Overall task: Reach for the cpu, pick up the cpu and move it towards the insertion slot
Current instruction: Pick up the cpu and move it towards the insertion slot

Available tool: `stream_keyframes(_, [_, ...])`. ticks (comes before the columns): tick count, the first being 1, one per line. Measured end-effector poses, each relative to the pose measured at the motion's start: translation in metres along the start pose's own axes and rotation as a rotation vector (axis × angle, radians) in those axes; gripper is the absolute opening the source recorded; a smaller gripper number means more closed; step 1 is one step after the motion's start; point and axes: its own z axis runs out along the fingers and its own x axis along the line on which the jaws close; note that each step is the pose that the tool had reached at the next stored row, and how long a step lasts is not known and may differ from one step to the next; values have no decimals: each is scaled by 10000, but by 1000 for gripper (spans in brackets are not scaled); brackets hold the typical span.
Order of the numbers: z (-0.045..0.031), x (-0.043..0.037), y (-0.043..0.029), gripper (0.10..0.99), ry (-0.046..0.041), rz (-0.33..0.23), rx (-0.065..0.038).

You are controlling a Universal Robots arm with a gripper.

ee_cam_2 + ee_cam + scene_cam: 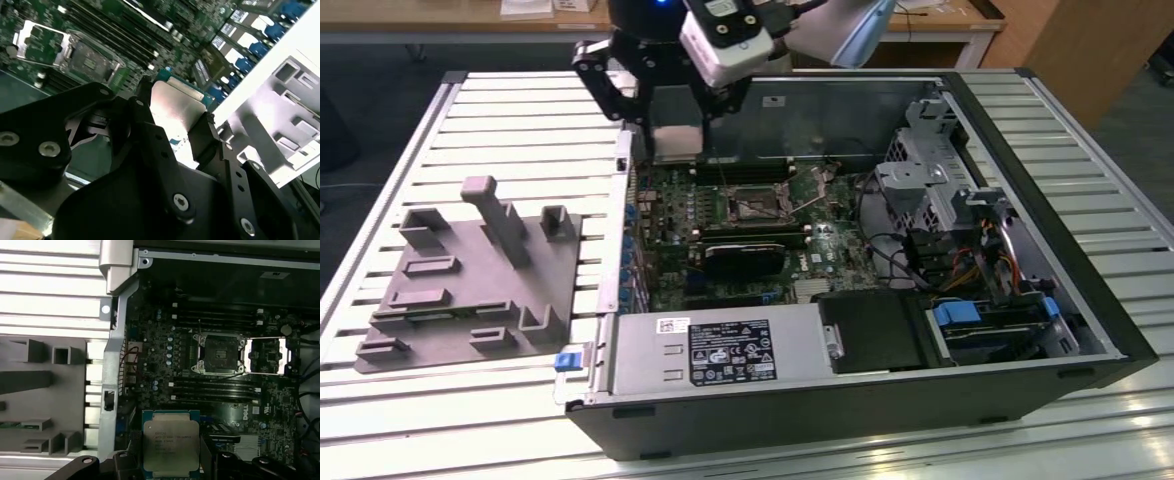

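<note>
1. Claw [177,120] jaws are closed on the cpu [171,446], one black finger [150,130] pressed on each of two opposite edges; in both wrist views the chip's silvery top with its pale rim sits between them, lifted clear of everything below.
2. Going by the exterior view from its left, the grey moulded tray [467,280] with its upright pegs lies on the slatted table [400,150], well apart from the claw [678,140] and on the exterior view's left of it.
3. Next comes the open computer case [1067,250]; the claw hangs above its far edge, near the case wall closest to the tray.
4. Beneath the claw lies the green motherboard [165,365].
5. On that board the insertion slot [218,354] stands open, its dark centre bare, its metal bracket [267,356] folded out flat beside it; the held cpu is apart from it, with long memory slots [215,387] lying between chip and slot.
6. Nearest the exterior camera, the silver power supply [714,350] sits in the case, far from the claw.
</note>
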Motion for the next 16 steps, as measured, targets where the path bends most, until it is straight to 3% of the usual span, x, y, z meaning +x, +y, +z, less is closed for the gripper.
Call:
stream_keyframes(10, [12, -435, -14, 541, 9, 0, 0])
stream_keyframes(16, [56, -637, 22, 541, 11, 0, 0])
